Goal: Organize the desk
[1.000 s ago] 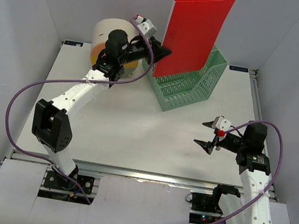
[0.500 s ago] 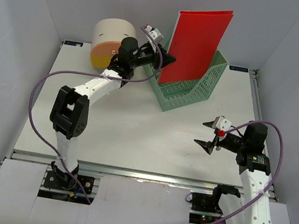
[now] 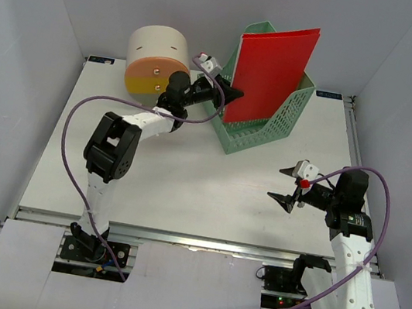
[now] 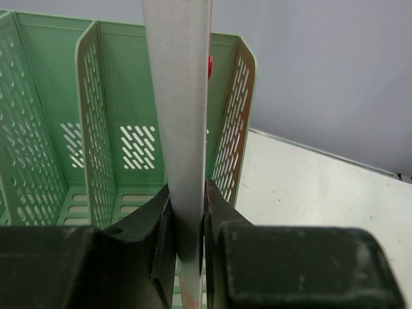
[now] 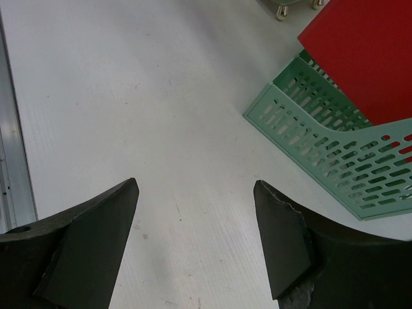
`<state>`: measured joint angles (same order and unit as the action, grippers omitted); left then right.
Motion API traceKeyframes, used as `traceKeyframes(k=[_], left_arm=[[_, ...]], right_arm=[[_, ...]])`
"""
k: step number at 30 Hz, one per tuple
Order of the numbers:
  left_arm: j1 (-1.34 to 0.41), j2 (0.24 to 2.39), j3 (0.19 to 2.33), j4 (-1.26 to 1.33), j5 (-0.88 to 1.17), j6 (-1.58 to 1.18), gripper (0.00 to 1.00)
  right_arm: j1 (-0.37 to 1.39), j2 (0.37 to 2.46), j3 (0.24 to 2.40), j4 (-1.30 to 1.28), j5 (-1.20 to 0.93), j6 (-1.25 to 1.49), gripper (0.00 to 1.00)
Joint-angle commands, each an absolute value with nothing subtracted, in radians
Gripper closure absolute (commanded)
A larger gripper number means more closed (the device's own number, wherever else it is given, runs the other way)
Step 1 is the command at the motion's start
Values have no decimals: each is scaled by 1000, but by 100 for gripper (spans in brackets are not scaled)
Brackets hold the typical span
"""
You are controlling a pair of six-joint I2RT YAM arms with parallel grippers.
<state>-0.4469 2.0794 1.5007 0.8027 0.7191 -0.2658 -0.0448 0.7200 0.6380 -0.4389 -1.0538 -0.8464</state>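
Note:
A red folder [image 3: 269, 74] stands upright with its lower part inside the green mesh file rack [image 3: 260, 136] at the back of the white desk [image 3: 187, 175]. My left gripper [image 3: 229, 95] is shut on the folder's left edge. In the left wrist view the folder's pale edge [image 4: 180, 129] runs up from between the pads of the left gripper [image 4: 185, 212], in the slot between a divider and the outer wall of the rack [image 4: 45, 129]. My right gripper [image 3: 276, 181] hovers open over the desk [image 5: 129, 77] at the front right; nothing lies in the right gripper [image 5: 196, 183].
A beige round drawer box [image 3: 157, 59] with an orange base sits at the back left, just behind the left arm. A metal rail [image 3: 192, 240] runs along the desk's front edge. Grey walls enclose the left, right and back sides. The rack's corner [image 5: 335, 141] lies ahead-left of the right gripper.
My left arm has swung right and moved down, carrying the red folder right and down into the green rack. The right arm has not moved.

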Motion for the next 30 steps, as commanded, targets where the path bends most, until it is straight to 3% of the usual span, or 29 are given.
traceKeyframes(k=[1, 12, 21, 30], left_arm=[[-445, 2093, 1480, 975, 740, -292, 94], [-445, 2152, 1447, 1049, 730, -337, 94], [-445, 2070, 1351, 1104, 672, -320, 98], [-448, 2080, 1403, 1133, 680, -359, 99]], right_arm=[[-49, 723, 629, -416, -1071, -859, 21], [-49, 729, 629, -416, -1080, -859, 21], [-49, 730, 627, -416, -1086, -861, 21], [-49, 732, 626, -416, -1086, -862, 21]])
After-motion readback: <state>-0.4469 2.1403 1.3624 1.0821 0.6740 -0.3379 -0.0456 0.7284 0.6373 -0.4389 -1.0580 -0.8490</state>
